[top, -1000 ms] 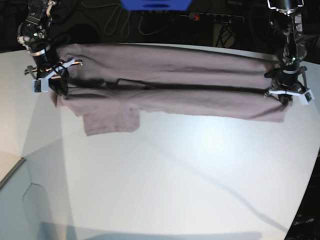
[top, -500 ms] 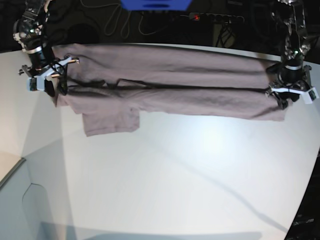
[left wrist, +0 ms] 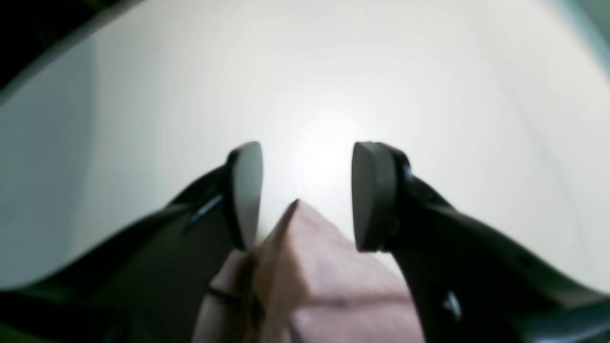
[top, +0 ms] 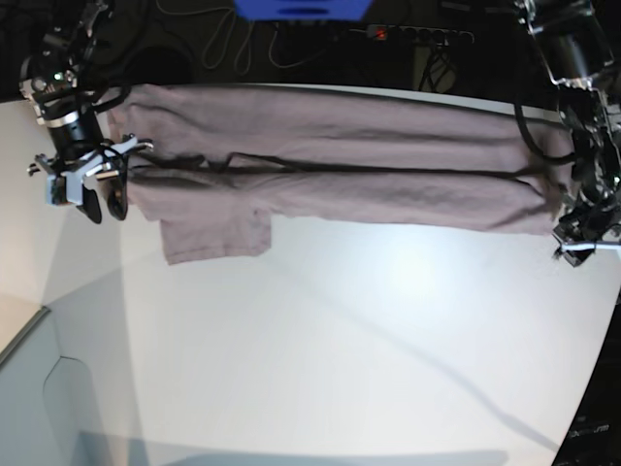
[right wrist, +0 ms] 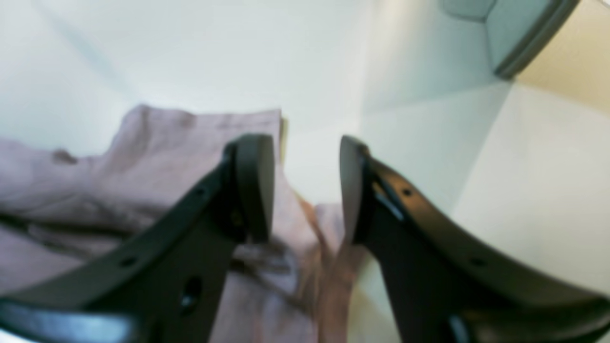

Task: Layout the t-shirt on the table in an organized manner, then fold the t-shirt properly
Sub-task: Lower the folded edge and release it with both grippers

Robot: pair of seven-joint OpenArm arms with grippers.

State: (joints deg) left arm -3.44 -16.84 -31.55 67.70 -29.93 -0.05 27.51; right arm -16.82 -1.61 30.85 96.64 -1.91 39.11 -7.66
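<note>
We see the left claw (top: 580, 236) hanging just past the shirt's (top: 330, 160) end, its jaws wide with nothing between them. The right claw (top: 89, 189) hovers beside the other end, jaws also wide and empty. The shirt lies in a long band along the far side of the desk (top: 320, 349), one sleeve poking toward us; near us the desk is bare.
</note>
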